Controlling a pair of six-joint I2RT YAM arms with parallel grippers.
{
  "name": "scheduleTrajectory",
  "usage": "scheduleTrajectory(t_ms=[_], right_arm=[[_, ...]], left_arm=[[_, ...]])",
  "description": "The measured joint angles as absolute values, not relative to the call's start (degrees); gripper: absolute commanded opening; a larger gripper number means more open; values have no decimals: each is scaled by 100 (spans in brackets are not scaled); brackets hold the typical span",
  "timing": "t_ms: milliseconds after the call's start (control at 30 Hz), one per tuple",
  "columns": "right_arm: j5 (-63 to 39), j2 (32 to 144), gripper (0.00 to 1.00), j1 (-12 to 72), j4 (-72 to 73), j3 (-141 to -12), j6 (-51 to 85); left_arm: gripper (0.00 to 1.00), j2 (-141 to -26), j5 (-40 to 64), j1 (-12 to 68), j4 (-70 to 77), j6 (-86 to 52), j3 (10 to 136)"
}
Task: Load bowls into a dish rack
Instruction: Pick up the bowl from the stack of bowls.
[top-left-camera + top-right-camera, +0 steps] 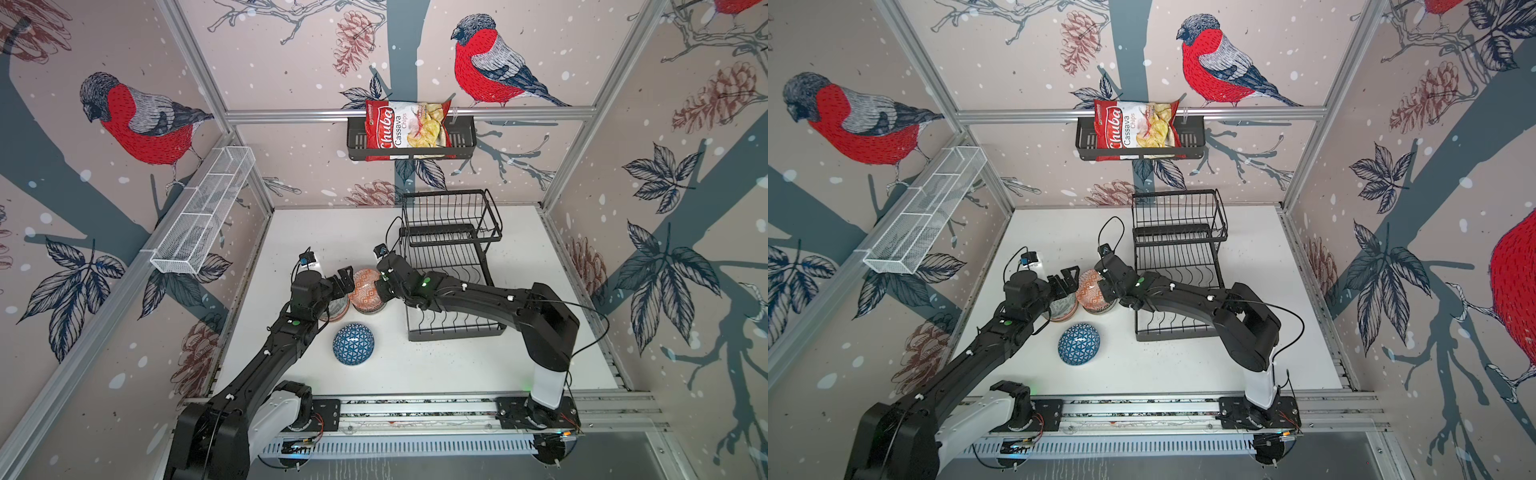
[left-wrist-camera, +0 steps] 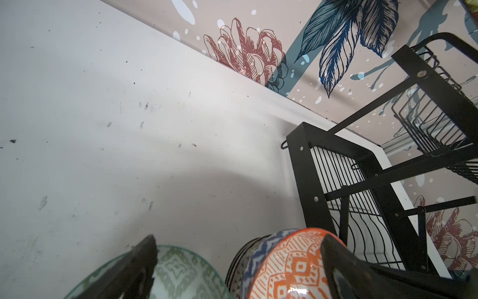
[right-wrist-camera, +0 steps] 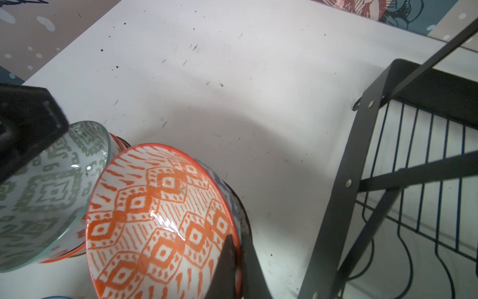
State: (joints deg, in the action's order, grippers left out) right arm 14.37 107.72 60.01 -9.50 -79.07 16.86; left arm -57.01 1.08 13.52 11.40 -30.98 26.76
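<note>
Centre-left in a top view: left gripper (image 1: 344,284) spread wide above the green-patterned bowl (image 3: 51,191). Centre: orange bowl (image 1: 365,286) tilted on its stack, rim pinched by the right gripper (image 1: 379,287). Lower centre: blue bowl (image 1: 353,344), right side up on the table. Right of centre: dish rack (image 1: 453,257), near the stack.

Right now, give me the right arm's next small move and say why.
Probably lift the orange-patterned ceramic bowl slightly, clear of the stacked bowls beneath. The right tool is shut on its rim, the bowl sits tilted on that stack, and the black wire dish rack beside it looks empty.
</note>
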Motion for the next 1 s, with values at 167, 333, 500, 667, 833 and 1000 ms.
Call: scheduleTrajectory(t_ms=[167,333,500,667,833,1000], right_arm=[[1428,10792,0,5994,-947,-7907,1688],[1387,10814,0,5990,-947,-7907,1688],[1208,10814,0,5920,-1048,-7972,1697],[987,10807,0,5863,-1223,-8134,1800],[690,10698,0,5776,-1402,-8202,1820],[668,10488,0,5695,-1437,-8097,1815]], left_arm=[[98,-5701,110,1352,1140,-3074,2670],[97,-5719,132,1352,1140,-2995,2670],[97,-5743,134,1363,1140,-2891,2670],[97,-5636,-54,1535,1144,-2637,2655],[97,-5586,-370,1848,1225,-2307,2648],[97,-5621,-541,1988,1293,-2143,2674]])
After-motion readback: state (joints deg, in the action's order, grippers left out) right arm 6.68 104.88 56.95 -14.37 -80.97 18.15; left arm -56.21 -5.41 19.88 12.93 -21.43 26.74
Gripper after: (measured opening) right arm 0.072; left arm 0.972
